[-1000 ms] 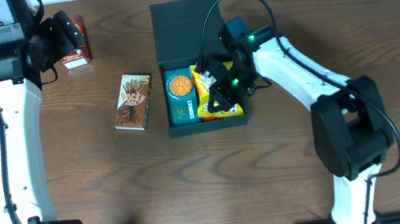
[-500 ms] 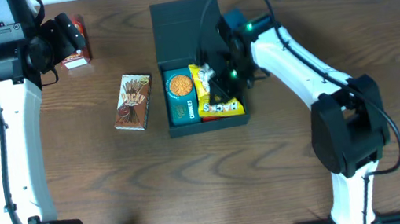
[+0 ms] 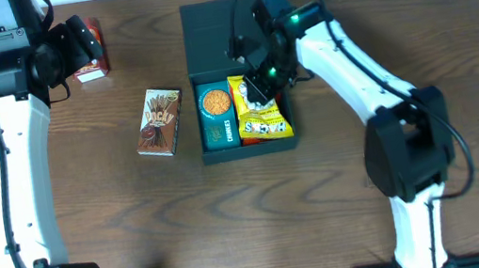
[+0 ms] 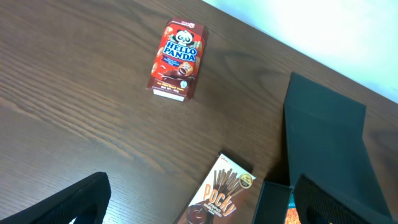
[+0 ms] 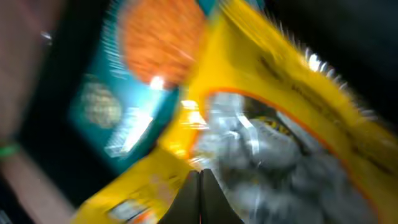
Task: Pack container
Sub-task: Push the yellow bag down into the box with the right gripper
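Container (image 3: 216, 38) sits in the middle of the table, lid open. Right gripper (image 3: 256, 82) has its jaws shut just above the yellow packet (image 3: 266, 122) (lying inside it); left gripper (image 4: 200, 186) jaws are wide apart.

Dark square container (image 3: 223, 152); lid open, mid-table

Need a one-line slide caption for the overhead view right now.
Right gripper at the yellow snack bag inside the open container; Pocky box lies beside it.
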`<state>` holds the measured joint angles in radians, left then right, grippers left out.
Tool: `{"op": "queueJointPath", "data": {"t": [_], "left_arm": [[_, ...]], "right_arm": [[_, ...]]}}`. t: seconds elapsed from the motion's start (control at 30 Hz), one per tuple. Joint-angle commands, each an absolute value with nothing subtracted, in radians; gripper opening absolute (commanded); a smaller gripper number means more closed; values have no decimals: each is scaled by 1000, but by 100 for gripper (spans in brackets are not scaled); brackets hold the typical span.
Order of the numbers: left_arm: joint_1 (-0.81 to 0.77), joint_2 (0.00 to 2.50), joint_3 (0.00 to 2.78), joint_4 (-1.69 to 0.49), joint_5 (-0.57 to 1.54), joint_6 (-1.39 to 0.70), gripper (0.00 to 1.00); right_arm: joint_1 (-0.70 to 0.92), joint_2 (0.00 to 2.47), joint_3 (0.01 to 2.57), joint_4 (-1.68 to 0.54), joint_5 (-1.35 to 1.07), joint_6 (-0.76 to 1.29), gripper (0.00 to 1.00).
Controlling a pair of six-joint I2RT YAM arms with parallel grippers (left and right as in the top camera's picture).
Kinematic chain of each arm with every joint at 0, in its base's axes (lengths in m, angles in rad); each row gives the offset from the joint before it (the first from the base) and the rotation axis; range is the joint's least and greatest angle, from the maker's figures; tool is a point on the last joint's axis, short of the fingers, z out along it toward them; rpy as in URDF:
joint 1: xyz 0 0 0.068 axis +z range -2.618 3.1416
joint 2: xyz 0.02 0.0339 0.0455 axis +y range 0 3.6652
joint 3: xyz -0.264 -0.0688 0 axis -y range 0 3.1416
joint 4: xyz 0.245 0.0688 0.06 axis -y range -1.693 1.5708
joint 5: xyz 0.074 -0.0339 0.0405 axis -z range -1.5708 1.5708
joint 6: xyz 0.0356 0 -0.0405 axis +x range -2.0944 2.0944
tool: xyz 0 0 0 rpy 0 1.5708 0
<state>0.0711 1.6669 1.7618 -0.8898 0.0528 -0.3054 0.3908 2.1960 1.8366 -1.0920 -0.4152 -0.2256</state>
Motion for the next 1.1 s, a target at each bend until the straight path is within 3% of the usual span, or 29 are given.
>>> {"op": "queueJointPath", "data": {"t": [0.0,0.37,0.7,0.9,0.93,1.07], "left_arm": [[73,1670,1769,-891,54,-284,95],[73,1670,1769,-881,53,-284,95],[73,1695,1766,-871,36,-216,95],[73,1812,1738,-749,-36,-121,95],[73,1840,1738,-718,-38,-96,95],[75,1973,1738,-537,-141,-66,95]], "right_arm": [[378,2263,1820,-1107,-388,-202,1],[373,2279,1865,-1143,-385,-171,1],[363,2105,2033,-1124,-385,-181,1],[315,2010,2087,-1072,-418,-203,1],[305,2000,2087,-1069,-434,-217,8],[266,1964,2087,-1082,-453,-233,78]]}}
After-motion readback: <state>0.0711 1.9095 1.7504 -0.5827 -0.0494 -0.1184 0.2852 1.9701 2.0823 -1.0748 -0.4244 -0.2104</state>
